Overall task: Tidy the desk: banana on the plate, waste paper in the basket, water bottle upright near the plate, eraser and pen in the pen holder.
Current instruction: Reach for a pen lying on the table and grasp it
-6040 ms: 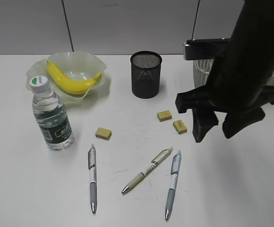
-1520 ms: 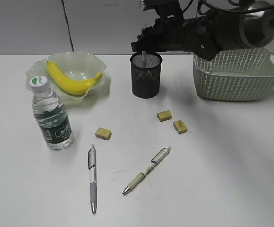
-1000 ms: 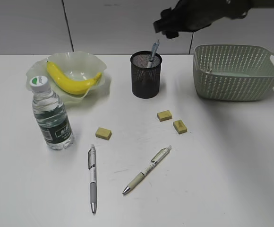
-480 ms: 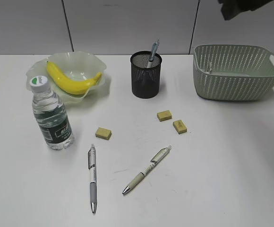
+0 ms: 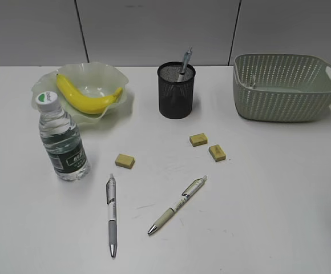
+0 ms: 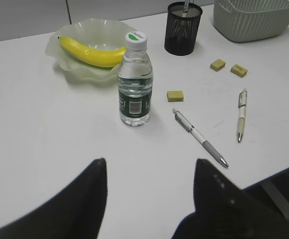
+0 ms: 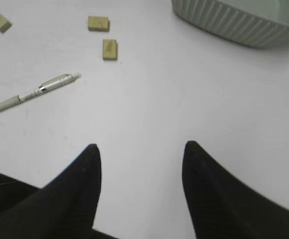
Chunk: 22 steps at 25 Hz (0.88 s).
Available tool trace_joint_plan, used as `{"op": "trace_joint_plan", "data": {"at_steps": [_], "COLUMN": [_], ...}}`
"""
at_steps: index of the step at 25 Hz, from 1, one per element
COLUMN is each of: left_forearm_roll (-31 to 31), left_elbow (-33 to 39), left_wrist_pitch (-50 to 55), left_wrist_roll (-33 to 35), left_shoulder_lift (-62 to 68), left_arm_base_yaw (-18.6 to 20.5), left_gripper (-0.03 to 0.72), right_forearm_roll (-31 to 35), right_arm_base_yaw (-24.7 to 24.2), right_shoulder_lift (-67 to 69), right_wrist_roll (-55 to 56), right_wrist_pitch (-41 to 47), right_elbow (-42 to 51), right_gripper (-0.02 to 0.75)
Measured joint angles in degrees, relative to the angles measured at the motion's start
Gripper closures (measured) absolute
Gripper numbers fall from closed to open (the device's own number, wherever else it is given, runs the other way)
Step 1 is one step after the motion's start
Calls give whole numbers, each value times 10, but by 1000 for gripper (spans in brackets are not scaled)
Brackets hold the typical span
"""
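- Two pens lay flat on the desk (image 5: pixel 279 200) in front of the pen holder (image 5: pixel 176 91): one white-grey pen (image 5: pixel 112 215) straight below the leftmost eraser, and a beige pen (image 5: pixel 177 205) lying on a slant a bit right of it.
- One more pen (image 5: pixel 185 63) stood inside the pen holder, leaning out over its rim.
- Three tan erasers were on the desk in front of the pen holder: left eraser (image 5: pixel 125 161), plus a pair (image 5: pixel 198 139) and (image 5: pixel 217 152) close to each other.
- Banana (image 5: pixel 87 96) sat in the plate (image 5: pixel 115 75), left of the pen holder.
- Water bottle (image 5: pixel 62 138) stood upright just in front of the plate.
- Basket (image 5: pixel 284 87) was off to the right of the pen holder; couldn't see any waste paper from these angles.
- Left gripper (image 6: pixel 148 186) had its fingers spread with nothing between them, hanging over bare desk near the bottle.
- Right gripper (image 7: pixel 140 169) was the same deal, spread and empty, over bare desk near the beige pen.
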Motion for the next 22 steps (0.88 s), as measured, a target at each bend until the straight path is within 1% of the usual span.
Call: {"op": "trace_joint_plan", "data": {"at_steps": [4, 9, 13, 16, 22], "left_forearm_roll": [2, 3, 2, -4, -28], "left_elbow": [0, 0, 0, -6, -42], "left_wrist_pitch": [0, -1, -4, -16, -103], "left_wrist_roll": [0, 0, 5, 6, 7], "left_shoulder_lift": [0, 0, 15, 61, 222], "left_arm_base_yaw": [0, 0, 0, 0, 0], "left_gripper": [272, 272, 272, 272, 272], "right_forearm_roll": [14, 16, 15, 14, 13], "right_arm_base_yaw": [0, 0, 0, 0, 0], "right_shoulder_lift": [-132, -285, -392, -449, -519], "right_wrist_roll": [-2, -2, -2, -4, -39], "right_wrist_pitch": [6, 17, 22, 23, 61], "right_elbow": [101, 192, 204, 205, 223], "right_gripper": [316, 316, 316, 316, 318]}}
